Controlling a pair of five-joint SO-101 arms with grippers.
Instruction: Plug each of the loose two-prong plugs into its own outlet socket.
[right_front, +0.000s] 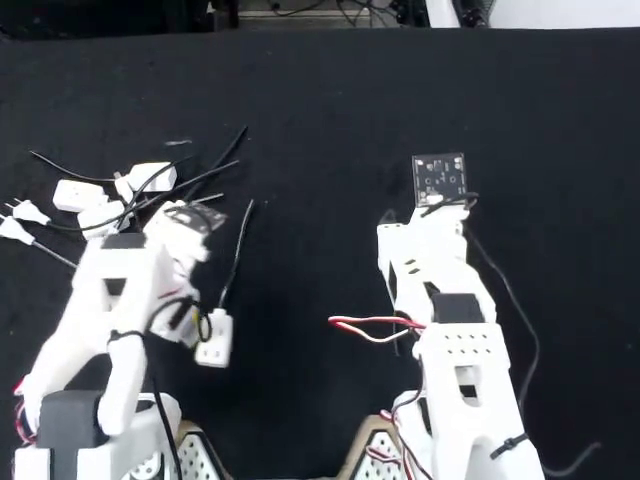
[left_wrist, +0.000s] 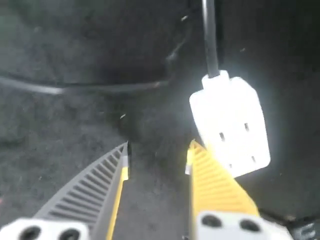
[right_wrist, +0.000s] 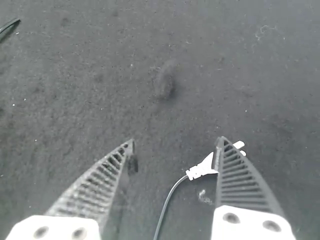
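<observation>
Plug (right_wrist: 202, 170) looks light and rigid on a limp cord; pinch its body. Right gripper (right_wrist: 176, 144) gapes over it, left gripper (left_wrist: 158, 147) gapes beside the outlet socket (left_wrist: 232, 125).

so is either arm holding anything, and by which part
Nothing held: left gripper open beside the white outlet; right gripper open, a plug lying by one finger.

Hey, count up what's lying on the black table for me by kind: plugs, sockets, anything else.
Two-prong plugs: 3, two beside the pile, one at the right gripper.
Outlet sockets: 4 that I can tell apart, three in the tangled pile.
Total: 7.
</observation>
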